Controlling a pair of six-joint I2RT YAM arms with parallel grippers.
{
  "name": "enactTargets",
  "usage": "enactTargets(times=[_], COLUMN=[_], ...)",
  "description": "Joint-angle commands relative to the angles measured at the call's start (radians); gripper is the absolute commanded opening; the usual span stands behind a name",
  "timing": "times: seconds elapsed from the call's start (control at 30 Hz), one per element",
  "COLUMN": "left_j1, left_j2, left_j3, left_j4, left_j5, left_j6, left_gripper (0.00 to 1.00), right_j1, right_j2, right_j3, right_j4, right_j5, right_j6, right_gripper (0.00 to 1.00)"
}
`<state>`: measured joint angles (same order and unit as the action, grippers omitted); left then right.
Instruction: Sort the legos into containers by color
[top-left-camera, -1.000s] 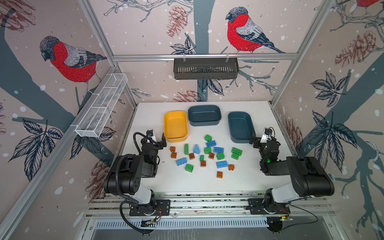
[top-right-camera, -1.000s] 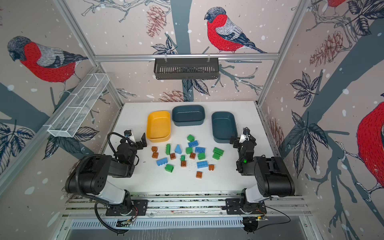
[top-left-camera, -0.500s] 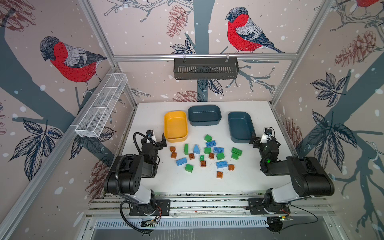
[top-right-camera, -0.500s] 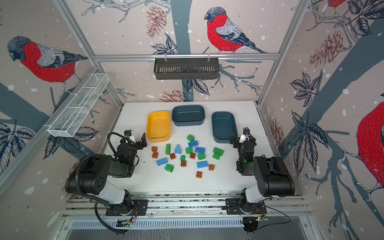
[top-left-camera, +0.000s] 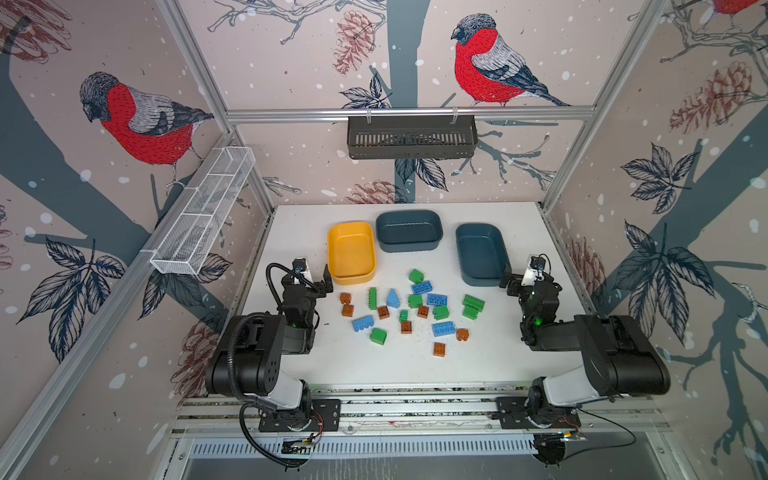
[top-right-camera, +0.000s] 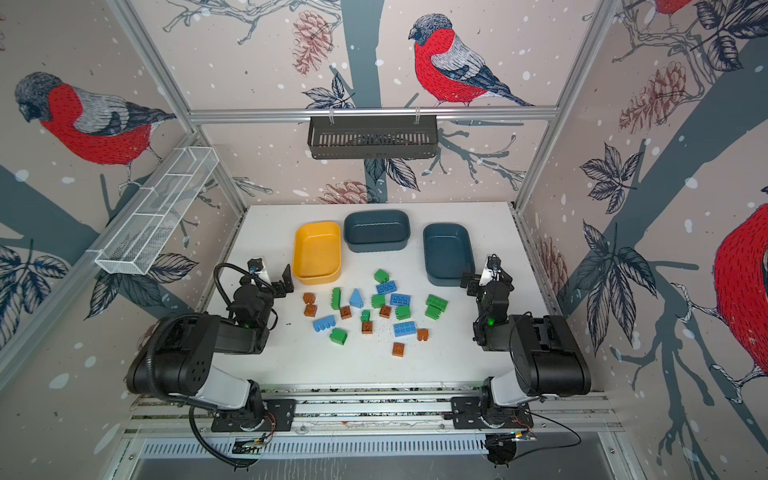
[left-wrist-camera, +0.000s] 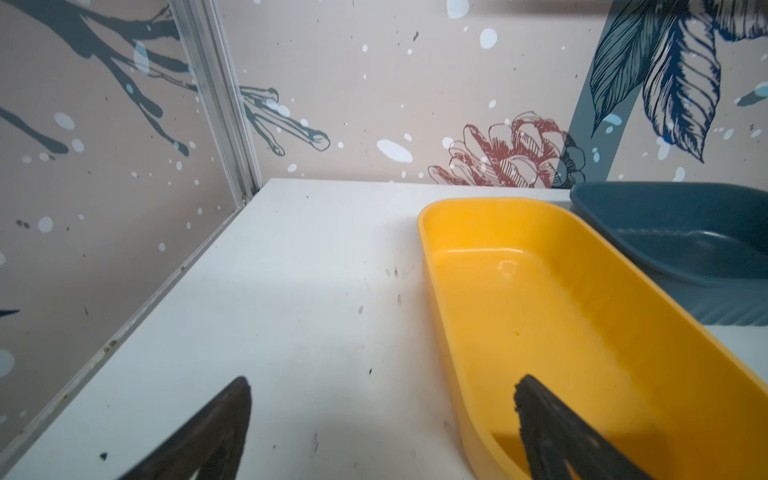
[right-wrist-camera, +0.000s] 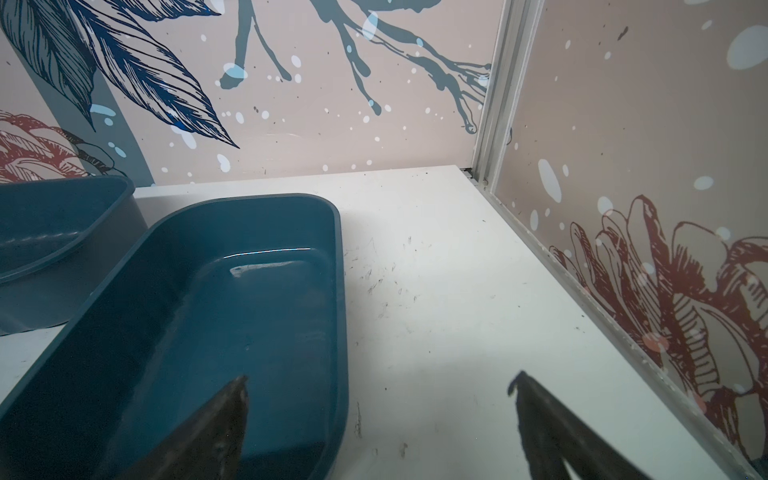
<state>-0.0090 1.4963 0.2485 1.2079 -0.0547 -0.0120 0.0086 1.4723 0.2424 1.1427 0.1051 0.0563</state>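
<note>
Loose on the white table (top-left-camera: 374, 370), about twenty bricks (top-left-camera: 436, 299) in brown, green and blue, all outside the tubs, clustered just in front of them and between the two arms. Behind the cluster, yellow tub (top-left-camera: 351, 253) on the left, back teal tub (top-left-camera: 408, 230) in the middle, right teal tub (top-left-camera: 481, 253) on the right. Left gripper (top-left-camera: 314, 272) low beside the yellow tub's near left corner, jaws wide apart; in the left wrist view, bare table and the tub's wall (left-wrist-camera: 440, 316) in the gap, one jaw in front of the tub's floor. Nearest brown brick (top-left-camera: 345, 297) near, outside the jaws. Right gripper (top-left-camera: 521, 272) low beside the right teal tub's near right corner, jaws likewise spread wide, gap over tub rim (right-wrist-camera: 343, 316) and bare table. Nearest green brick (top-left-camera: 473, 302) near, outside the jaws.
</note>
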Motion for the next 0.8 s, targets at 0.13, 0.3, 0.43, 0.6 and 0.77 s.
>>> enactTargets(times=[0.13, 0.3, 0.43, 0.6, 0.77], left_j1=[-0.027, -0.035, -0.042, -0.052, -0.060], left_j2=[-0.196, -0.313, -0.359, -0.343, -0.331], left_j3=[0.058, 0.175, 0.283, 0.415, 0.481], left_j4=[-0.212, -0.493, -0.765, -1.131, -1.393], left_j5=[-0.022, -0.019, -0.032, -0.024, 0.028], left_j6=[0.026, -0.078, -0.197, -0.314, -0.438], left_gripper=[0.98, 0.98, 0.98, 0.98, 0.97], right_j1=[0.008, 0.014, 0.034, 0.060, 0.123], right_j2=[-0.166, -0.308, -0.381, -0.428, -0.438], right_j3=[0.031, 0.068, 0.131, 0.219, 0.321], right_j4=[-0.161, -0.314, -0.479, -0.668, -0.860], right_j5=[-0.011, -0.084, -0.153, -0.266, -0.377], right_j6=[0.000, 0.017, 0.007, -0.004, -0.021], right_gripper=[0.99, 0.99, 0.99, 0.99, 1.00])
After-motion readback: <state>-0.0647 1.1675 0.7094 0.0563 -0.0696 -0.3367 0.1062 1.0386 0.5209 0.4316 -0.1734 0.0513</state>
